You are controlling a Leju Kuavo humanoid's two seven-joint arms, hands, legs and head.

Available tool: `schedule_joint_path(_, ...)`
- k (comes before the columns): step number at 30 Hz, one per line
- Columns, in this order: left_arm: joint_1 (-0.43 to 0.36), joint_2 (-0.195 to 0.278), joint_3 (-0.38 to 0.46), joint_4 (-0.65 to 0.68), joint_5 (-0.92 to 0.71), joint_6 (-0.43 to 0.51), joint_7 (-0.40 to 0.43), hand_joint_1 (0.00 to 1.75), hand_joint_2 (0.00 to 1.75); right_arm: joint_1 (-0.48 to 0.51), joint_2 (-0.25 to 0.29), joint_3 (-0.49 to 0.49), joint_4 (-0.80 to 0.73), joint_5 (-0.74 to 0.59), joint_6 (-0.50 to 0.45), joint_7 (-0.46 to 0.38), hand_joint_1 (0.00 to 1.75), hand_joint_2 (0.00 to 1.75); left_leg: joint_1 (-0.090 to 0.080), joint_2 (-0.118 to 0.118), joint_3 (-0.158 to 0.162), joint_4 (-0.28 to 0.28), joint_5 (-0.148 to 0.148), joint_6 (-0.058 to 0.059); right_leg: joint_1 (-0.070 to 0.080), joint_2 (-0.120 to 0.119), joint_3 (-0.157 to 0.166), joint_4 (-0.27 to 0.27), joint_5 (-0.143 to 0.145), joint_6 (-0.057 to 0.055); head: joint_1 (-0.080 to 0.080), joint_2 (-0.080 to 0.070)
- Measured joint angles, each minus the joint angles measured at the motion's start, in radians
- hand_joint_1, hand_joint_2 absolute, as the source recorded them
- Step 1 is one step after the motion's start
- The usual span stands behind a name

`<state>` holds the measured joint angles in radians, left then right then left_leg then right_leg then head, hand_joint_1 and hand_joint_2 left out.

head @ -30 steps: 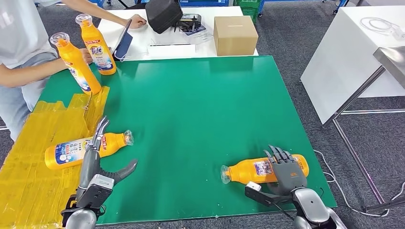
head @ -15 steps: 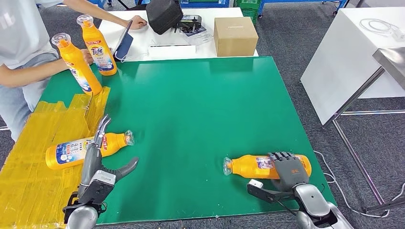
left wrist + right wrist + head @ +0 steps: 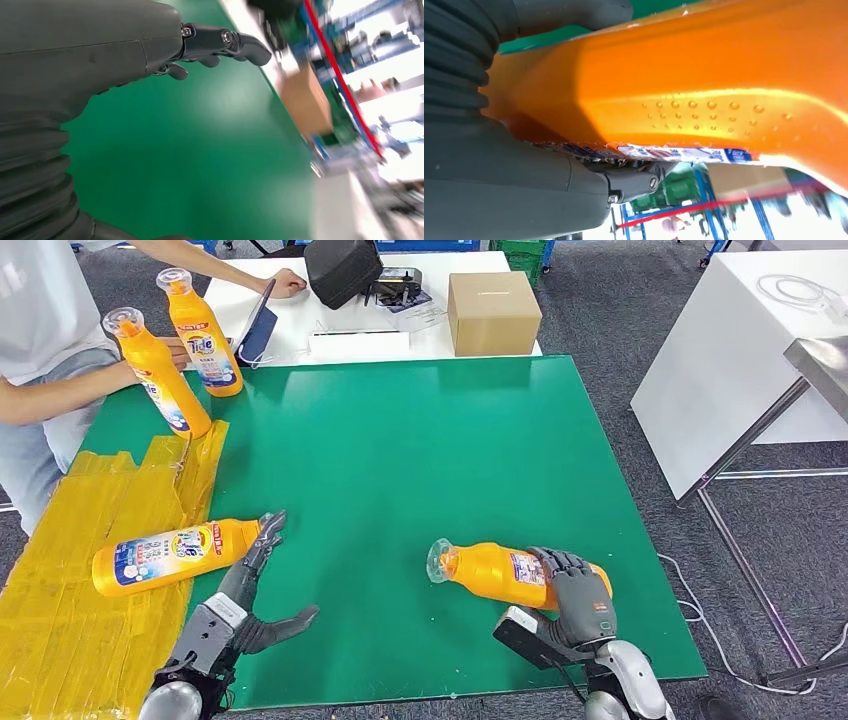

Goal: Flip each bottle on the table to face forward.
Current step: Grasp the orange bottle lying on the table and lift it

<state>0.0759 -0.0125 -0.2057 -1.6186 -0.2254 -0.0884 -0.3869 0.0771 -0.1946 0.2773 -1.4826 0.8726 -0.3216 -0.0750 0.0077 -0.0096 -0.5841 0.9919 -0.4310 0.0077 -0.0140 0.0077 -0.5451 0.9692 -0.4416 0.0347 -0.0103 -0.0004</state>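
**Right hand lifting a bottle to turn it**

The right hand holds the near bottle, which points its cap toward the left and looks tilted, cap end raised off the green table. To do this step well, roll the bottle about its long axis with the wrist, keeping the hold firm near the base (the wet droplets seen on the plastic in the right wrist view suggest it may slip), and set it down gently with the printed front up. A loose hold could let it roll toward the near table edge, which is close.

The fingers wrap over the bottle's base end, covering part of its label; the neck and cap stick out free beyond them. In the right wrist view the orange body presses right against the palm.

The left hand holds nothing, fingers stretched apart, fingertips well above the table and, in the head view, in front of the cap of the second bottle, which lies on its side across the yellow sheet and the table, label showing. Two more bottles stand upright at the far left, by a person.
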Motion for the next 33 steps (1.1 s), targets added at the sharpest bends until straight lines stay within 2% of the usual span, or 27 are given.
schedule_joint_path(3,0.002,0.000,-0.018,0.000,0.145,-0.101,0.015,0.00,1.75,0.004,0.053,-0.011,-0.032,-0.093,-0.053,-0.084,1.75,1.75,0.000,0.000,-0.001,0.000,0.000,0.000,0.000,0.000,-0.001,0.000,0.000,0.000,0.000,0.000)
schedule_joint_path(7,-0.004,0.001,-0.040,-0.001,0.261,-0.149,0.032,0.00,1.75,0.003,0.114,-0.013,-0.053,-0.174,-0.079,-0.147,1.75,1.75,0.000,0.000,-0.001,0.000,0.000,0.000,0.000,0.000,-0.001,0.000,0.000,0.000,0.000,0.000)
schedule_joint_path(13,-0.023,0.003,-0.060,-0.001,0.306,-0.144,0.043,0.00,1.75,-0.006,0.162,-0.007,-0.057,-0.238,-0.061,-0.186,1.75,1.75,0.000,0.000,-0.001,0.000,0.000,0.000,0.000,0.000,-0.001,0.000,0.000,0.000,0.000,0.000)
schedule_joint_path(22,-0.066,0.004,-0.087,0.000,0.340,-0.130,0.053,0.00,1.75,-0.061,0.219,0.059,-0.007,-0.309,0.010,-0.212,1.75,1.75,0.000,0.000,-0.001,0.000,0.000,0.000,0.000,0.000,-0.001,0.000,0.000,0.000,0.000,0.000)
schedule_joint_path(33,-0.140,0.000,-0.171,0.018,0.311,-0.076,0.032,0.00,1.75,-0.214,0.313,0.187,0.170,-0.499,0.106,-0.239,1.75,1.75,0.000,0.000,-0.001,0.000,0.001,0.000,0.000,0.000,-0.001,0.000,0.000,0.000,0.000,0.000)
